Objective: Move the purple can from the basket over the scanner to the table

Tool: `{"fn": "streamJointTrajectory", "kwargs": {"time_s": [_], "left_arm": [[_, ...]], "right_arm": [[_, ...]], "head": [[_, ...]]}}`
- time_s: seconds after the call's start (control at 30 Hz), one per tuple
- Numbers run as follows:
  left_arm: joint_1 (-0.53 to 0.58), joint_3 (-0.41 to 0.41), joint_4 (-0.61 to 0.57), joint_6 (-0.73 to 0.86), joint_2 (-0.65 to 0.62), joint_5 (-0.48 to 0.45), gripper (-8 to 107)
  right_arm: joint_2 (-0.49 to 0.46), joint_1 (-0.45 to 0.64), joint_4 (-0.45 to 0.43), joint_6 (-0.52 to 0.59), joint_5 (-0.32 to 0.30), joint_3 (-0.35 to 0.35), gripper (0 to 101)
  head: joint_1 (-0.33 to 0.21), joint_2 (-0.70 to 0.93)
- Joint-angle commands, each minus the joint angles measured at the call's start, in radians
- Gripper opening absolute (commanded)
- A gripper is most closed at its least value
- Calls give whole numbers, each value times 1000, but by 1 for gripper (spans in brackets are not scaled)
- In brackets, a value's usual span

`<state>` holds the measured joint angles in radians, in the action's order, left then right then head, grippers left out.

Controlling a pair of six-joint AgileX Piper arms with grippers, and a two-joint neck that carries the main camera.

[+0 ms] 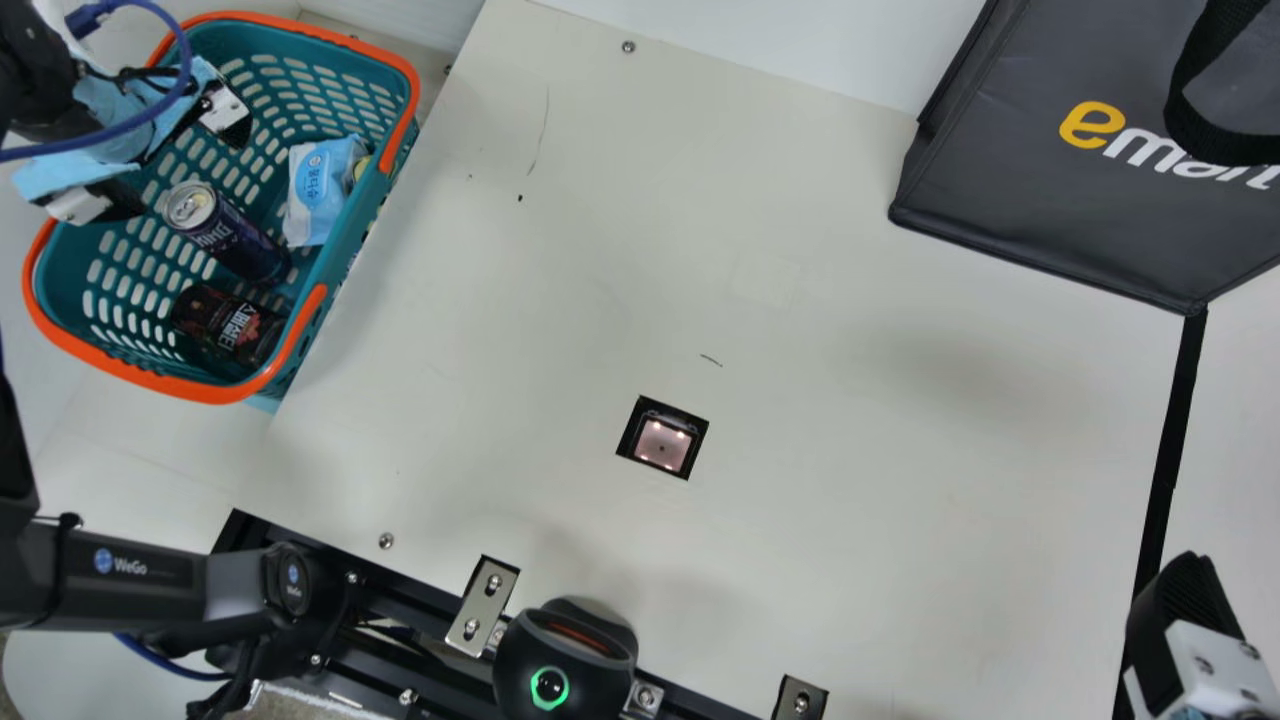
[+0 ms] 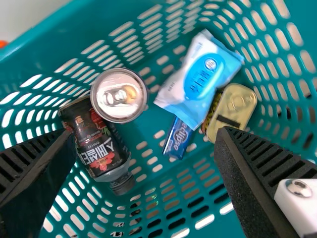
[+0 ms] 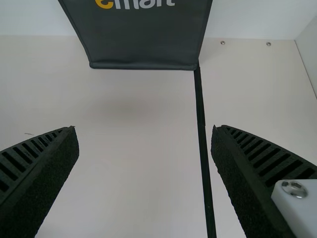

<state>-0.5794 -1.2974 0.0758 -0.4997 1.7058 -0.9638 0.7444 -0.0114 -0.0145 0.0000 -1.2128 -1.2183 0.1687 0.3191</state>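
The teal, slotted plastic basket (image 1: 225, 392) has orange rim; the dark purple cylindrical metal can (image 1: 238, 241) has silver top.

dark bag (image 1: 1010, 200): "emart"
left arm (image 1: 170, 575): "WeGo", on link and joint
wipes pack (image 2: 198, 74): "물티슈"
small blue pack (image 2: 177, 140): "eclipse"
dark bottle (image 2: 94, 134): "스페셜티"
purple can (image 1: 235, 240): letters too small

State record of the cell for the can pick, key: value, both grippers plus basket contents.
purple_can: in basket, ungripped
left_gripper: open, above basket contents
right_gripper: open, holding nothing
other_basket_items: dark bottle, blue-and-white packet, gold-lidded tin, small blue pack
scanner: set into table, uncovered
bag: dark, at table's far side
task_state: can not yet scanned
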Motion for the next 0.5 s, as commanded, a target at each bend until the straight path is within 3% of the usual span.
{"fn": "streamJointTrajectory", "kwargs": {"time_s": [0.0, 0.47], "left_arm": [[-2, 9, 20, -64, 0, 11, 90], [-4, 107, 148, -274, 28, 116, 90]], "right_arm": [[0, 0, 0, 0, 0, 0, 95], [0, 0, 0, 0, 0, 0, 95]], "head": [[-30, 2], [-30, 2]]}}
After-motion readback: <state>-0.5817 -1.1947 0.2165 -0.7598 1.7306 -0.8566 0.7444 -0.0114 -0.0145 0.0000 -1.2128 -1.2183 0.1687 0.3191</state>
